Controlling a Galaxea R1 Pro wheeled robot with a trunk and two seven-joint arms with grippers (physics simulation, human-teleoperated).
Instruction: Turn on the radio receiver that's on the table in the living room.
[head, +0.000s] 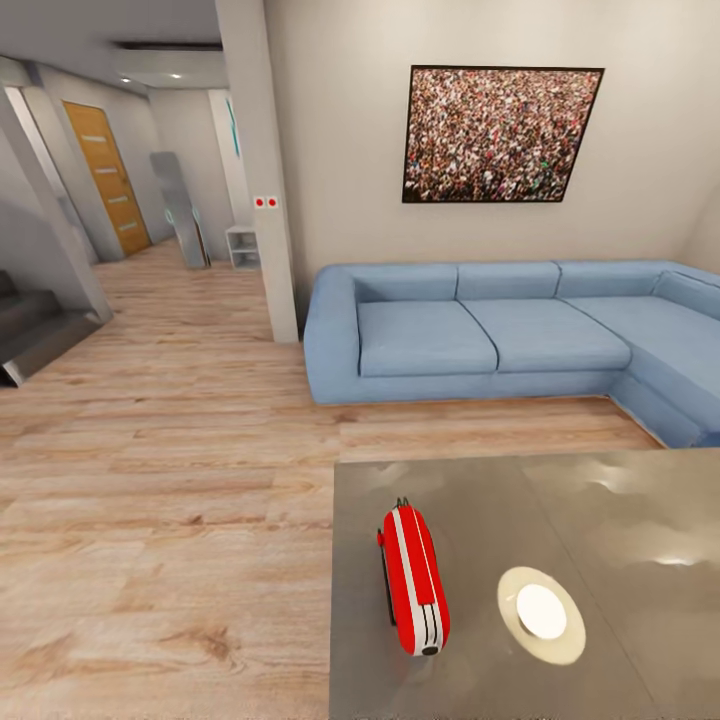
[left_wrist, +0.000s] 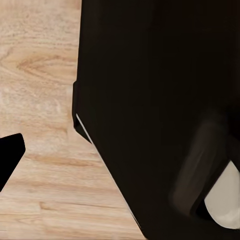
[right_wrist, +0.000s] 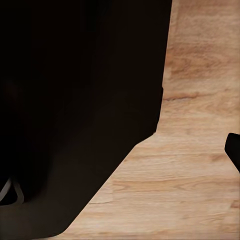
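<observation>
The table (head: 600, 500) top lies largely bare, open toward the blue sofa (head: 500, 335) side; the radio receiver (head: 414, 580) lies near its left edge, a flat cream disc (head: 541, 612) just beside it with a gap between; wood floor (head: 150, 500) left of the table is open.

Radio (head: 414, 580) on desk (head: 600, 500) near its left edge, disc (head: 541, 613) just right; sofa (head: 500, 335) behind desk.
</observation>
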